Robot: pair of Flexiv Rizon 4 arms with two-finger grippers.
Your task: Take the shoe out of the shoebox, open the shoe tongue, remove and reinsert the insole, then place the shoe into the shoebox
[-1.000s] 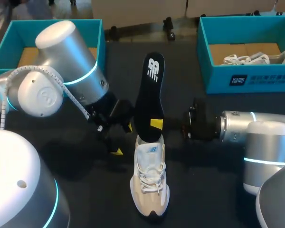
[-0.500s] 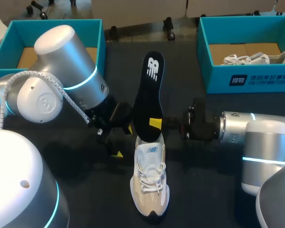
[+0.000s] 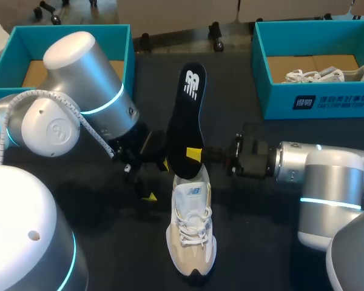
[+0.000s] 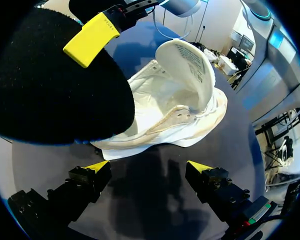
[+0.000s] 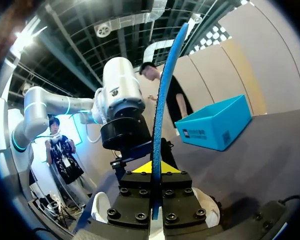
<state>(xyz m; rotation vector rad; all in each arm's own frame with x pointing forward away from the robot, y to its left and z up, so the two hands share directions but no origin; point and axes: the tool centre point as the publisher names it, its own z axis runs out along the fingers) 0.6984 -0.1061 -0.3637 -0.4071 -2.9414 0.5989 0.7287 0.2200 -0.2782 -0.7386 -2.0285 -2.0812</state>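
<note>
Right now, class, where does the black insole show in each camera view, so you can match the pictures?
Head view: insole stands upright mid-table, rising from the shoe's heel.
Left wrist view: large black mass ahead of the left claw.
Right wrist view: thin blue edge between the right claw's fingers.
Shared landmark: the right claw's yellow fingertip pinching it.

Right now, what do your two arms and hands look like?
My left arm and right arm are silver-grey tubes with rounded joints, each ringed by a glowing cyan band. A white ribbed cable runs along the left one. The left hand and right hand are black blocks studded with screws, each with two fingers ending in yellow tips.
</note>
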